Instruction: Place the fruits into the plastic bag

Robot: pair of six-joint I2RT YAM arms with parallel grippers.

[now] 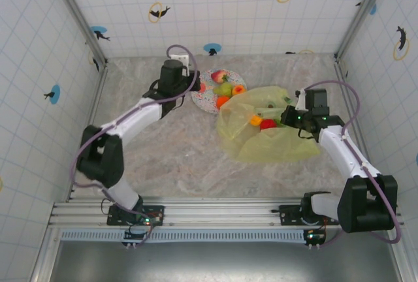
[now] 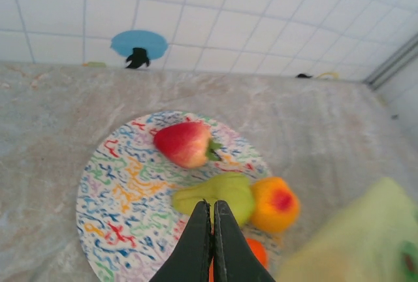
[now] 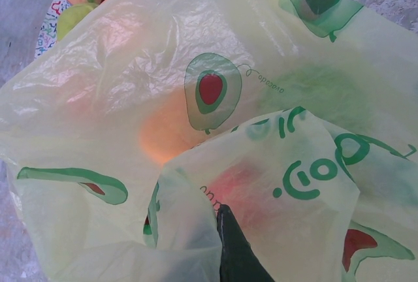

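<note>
Left pincer [image 2: 213, 207] clenched over the plate [image 2: 111, 184]; right pincer [image 3: 225, 220] gripping the plastic bag [image 1: 274, 143].
The left pincer's fingers press together, empty, tips well above the green pear [image 2: 219, 194], which lies on its side, long axis across, narrow end left. A strawberry [image 2: 186, 143] and peach [image 2: 274, 203] share the plate. The bag lies on the table [image 1: 170, 151], an orange fruit [image 1: 256, 120] and a red fruit [image 1: 268, 124] inside.

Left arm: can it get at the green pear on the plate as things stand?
Probably yes. The left fingers hang well above the green pear with nothing between. But they are shut and must open first, and an orange fruit crowds the pear's side.
</note>
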